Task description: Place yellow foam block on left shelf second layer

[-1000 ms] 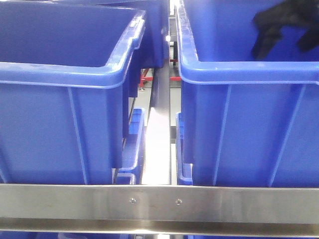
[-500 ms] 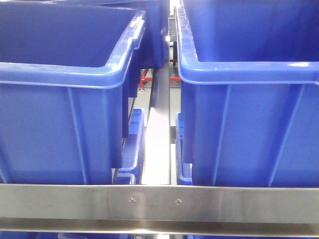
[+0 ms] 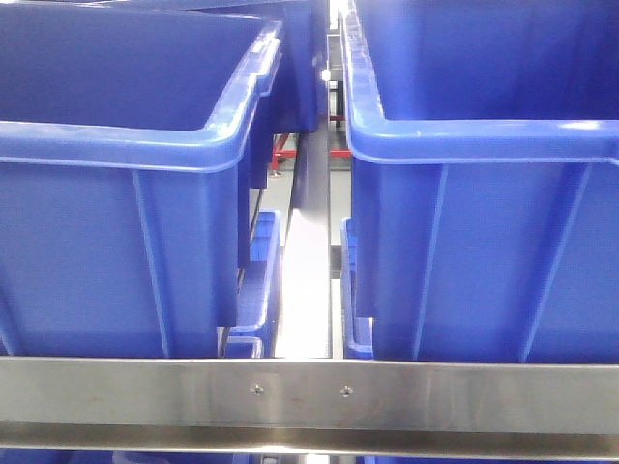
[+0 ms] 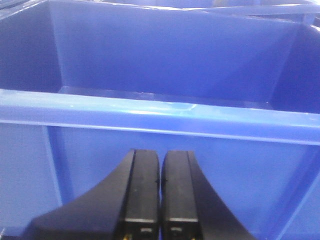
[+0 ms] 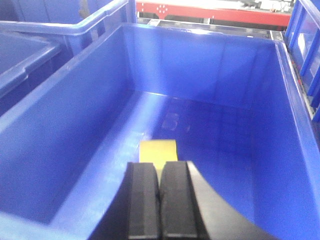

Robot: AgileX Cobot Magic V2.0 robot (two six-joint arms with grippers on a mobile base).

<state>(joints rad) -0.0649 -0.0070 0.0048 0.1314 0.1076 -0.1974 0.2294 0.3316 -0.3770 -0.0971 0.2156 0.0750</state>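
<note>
The yellow foam block (image 5: 158, 150) lies on the floor of a blue bin (image 5: 75, 125), seen only in the right wrist view. My right gripper (image 5: 160, 164) hangs above the bin's near end, shut, with nothing between its fingers. The block shows just beyond its fingertips, partly hidden by them. My left gripper (image 4: 160, 152) is shut and empty, facing the outer wall of another blue bin (image 4: 150, 112) just below its rim. Neither gripper nor the block shows in the front view.
In the front view two large blue bins (image 3: 116, 145) (image 3: 484, 140) stand side by side behind a steel shelf rail (image 3: 309, 391), with a narrow gap between them. More blue bins and a red frame (image 5: 210, 7) sit beyond.
A second ago a black gripper showed at the top right of the front view, inside the right bin. It has left that view; nothing else moved.
</note>
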